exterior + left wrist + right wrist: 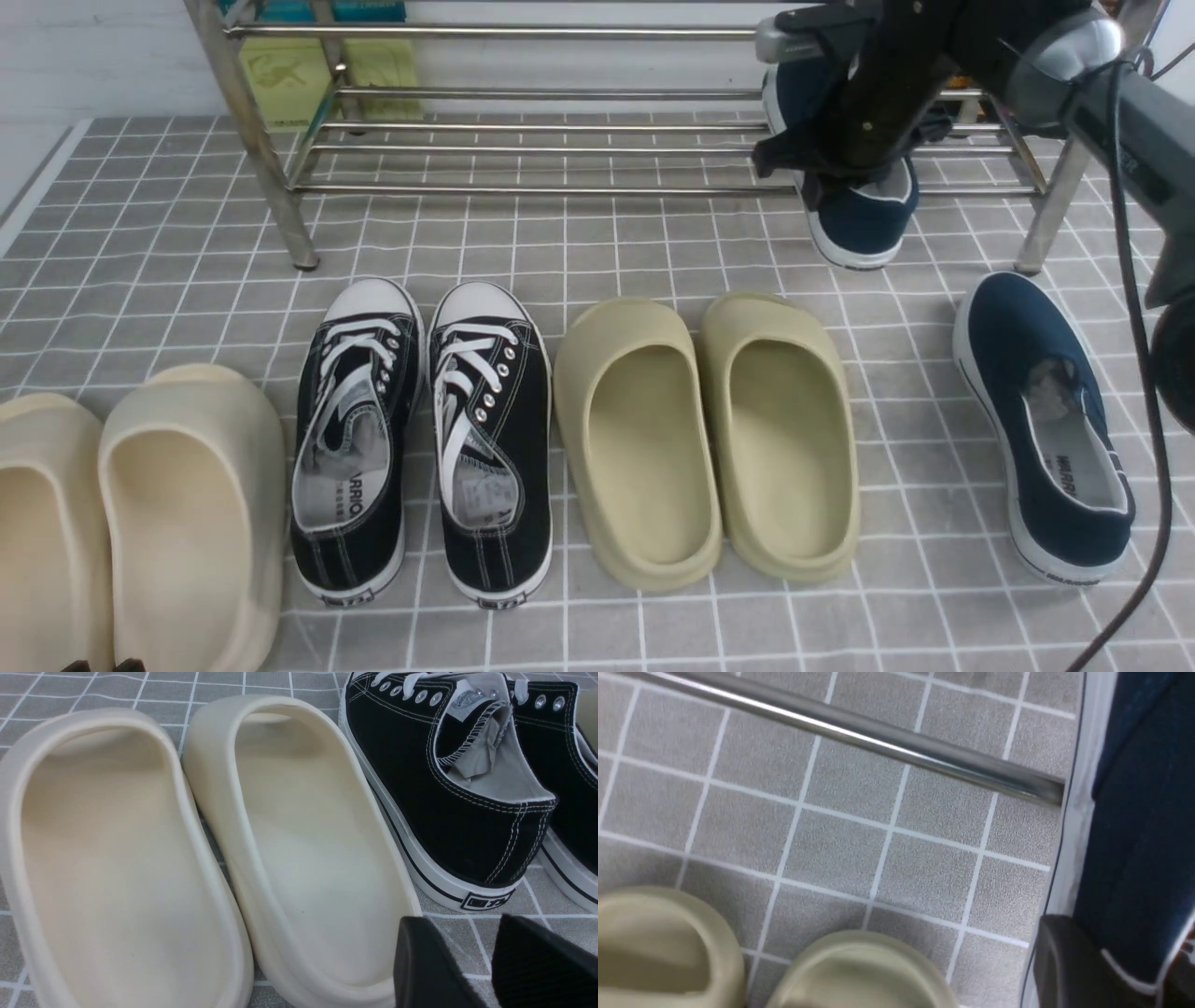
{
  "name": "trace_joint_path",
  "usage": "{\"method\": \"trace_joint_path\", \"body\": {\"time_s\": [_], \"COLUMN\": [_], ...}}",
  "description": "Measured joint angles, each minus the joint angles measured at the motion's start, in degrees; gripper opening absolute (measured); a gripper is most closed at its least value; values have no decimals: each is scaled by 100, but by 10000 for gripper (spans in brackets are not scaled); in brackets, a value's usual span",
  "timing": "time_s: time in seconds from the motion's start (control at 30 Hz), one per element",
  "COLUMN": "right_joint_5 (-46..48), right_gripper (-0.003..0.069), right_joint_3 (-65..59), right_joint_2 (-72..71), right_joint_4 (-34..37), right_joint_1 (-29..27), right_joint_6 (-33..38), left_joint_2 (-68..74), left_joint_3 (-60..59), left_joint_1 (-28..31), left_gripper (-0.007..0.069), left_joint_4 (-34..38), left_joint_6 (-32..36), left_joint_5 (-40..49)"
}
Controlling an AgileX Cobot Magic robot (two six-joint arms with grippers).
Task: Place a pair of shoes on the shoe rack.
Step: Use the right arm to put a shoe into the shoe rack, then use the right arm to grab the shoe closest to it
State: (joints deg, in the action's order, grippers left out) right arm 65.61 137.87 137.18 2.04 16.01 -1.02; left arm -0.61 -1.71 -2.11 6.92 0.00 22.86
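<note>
- Any print you can read?
- I read "ARRIO" on the insole of the left black lace-up sneaker, its first letter hidden. The floor's navy slip-on shows similar insole lettering. The heel badge stays illegible.

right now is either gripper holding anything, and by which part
The right gripper holds a navy sneaker by the side of its collar; the left gripper is open, empty.

Grey floor covering with a white grid of lines, plain white wall behind
</note>
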Motion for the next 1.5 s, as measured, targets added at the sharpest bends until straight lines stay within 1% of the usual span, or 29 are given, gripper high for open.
{"method": "trace_joint_path", "body": {"time_s": [0.07,0.13,0.2,0.23,0.27,0.3,0.33,0.37,0.43,0.47,0.57,0.73,0.77,0.83,0.87,0.9,0.93,1.0,1.1,1.13,1.2,1.23,1.33,1.37,1.4,1.43,1.5], "right_joint_5": [-60,-167,-180,-203,-203,-219,-226,-220,-205,-109,28,292,457,497,502,465,366,-211,-1047,-1161,-1690,-1690,-2052,-2066,-2132,-2140,-2054], "right_gripper": [117,246,337,403,414,454,521,563,579,596,589,573,572,572,572,572,572,572,566,565,533,529,421,412,347,325,146], "right_joint_3": [11,18,-14,-107,-126,-214,-417,-610,-745,-954,-1339,-2225,-2866,-3693,-3794,-4430,-4971,-6160,-7043,-7129,-7426,-7426,-7471,-7471,-7471,-7471,-7404], "right_joint_2": [0,-43,-112,-201,-219,-305,-486,-744,-931,-1263,-1964,-3213,-3700,-4048,-4116,-4274,-4349,-4368,-4296,-4278,-4098,-4098,-3653,-3630,-3478,-3445,-3374], "right_joint_4": [0,0,23,29,37,44,44,37,15,-64,-158,-368,-538,-685,-712,-771,-789,-794,-808,-814,-906,-906,-1114,-1128,-1204,-1222,-1343], "right_joint_1": [0,0,0,0,0,0,0,0,0,0,0,0,0,0,0,0,0,0,0,0,0,0,0,0,0,0,0], "right_joint_6": [136,243,249,257,257,263,268,281,280,280,224,-149,-353,-526,-544,-669,-769,-1003,-1285,-1302,-1468,-1482,-1641,-1649,-1698,-1708,-1760], "left_joint_2": [0,0,0,0,0,0,0,0,0,0,0,0,0,0,0,0,0,0,0,0,0,0,0,0,0,0,0], "left_joint_3": [0,0,0,0,0,0,0,0,0,0,0,0,0,0,0,0,0,0,0,0,0,0,0,0,0,0,0], "left_joint_1": [0,0,0,0,0,0,0,0,0,0,0,0,0,0,0,0,0,0,0,0,0,0,0,0,0,0,0], "left_gripper": [239,239,239,239,239,239,239,239,239,239,239,239,239,239,239,239,239,239,239,239,239,239,239,239,239,239,239], "left_joint_4": [0,0,0,0,0,0,0,0,0,0,0,0,0,0,0,0,0,0,0,0,0,0,0,0,0,0,0], "left_joint_6": [0,0,0,0,0,0,0,0,0,0,0,0,0,0,0,0,0,0,0,0,0,0,0,0,0,0,0], "left_joint_5": [0,0,0,0,0,0,0,0,0,0,0,0,0,0,0,0,0,0,0,0,0,0,0,0,0,0,0]}}
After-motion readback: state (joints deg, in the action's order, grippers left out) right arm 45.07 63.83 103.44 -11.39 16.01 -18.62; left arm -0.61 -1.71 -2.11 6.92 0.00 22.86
